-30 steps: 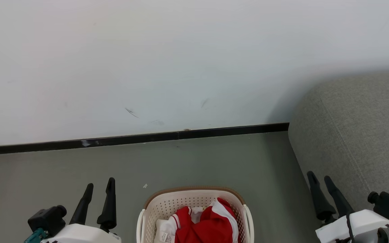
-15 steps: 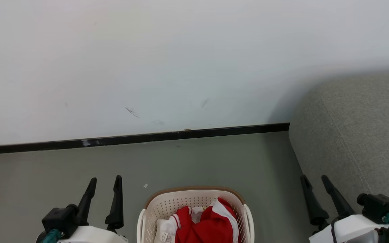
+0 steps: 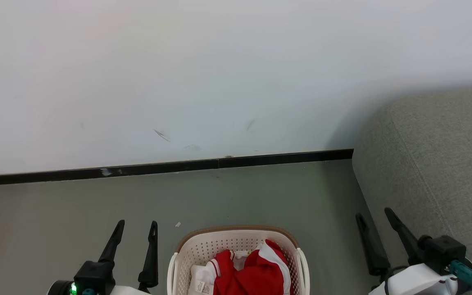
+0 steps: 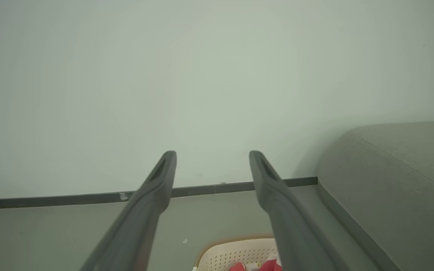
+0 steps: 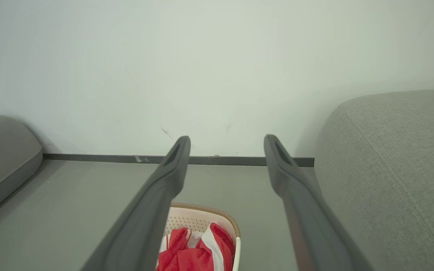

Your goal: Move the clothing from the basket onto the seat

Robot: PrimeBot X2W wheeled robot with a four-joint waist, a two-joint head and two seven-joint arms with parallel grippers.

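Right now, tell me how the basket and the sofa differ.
The basket is cream perforated plastic with a brown rim; the sofa is grey woven fabric. The basket is far smaller than the sofa. The basket holds the red-and-white clothing; none lies on the part of the sofa in view. Both have rounded corners and stand on the grey floor near the white wall.

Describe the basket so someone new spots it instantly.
Find the large grey sofa at the right, against the white wall. On the grey floor left of it stands the basket. It alone is cream perforated plastic with a brown rim, holding red-and-white clothing.
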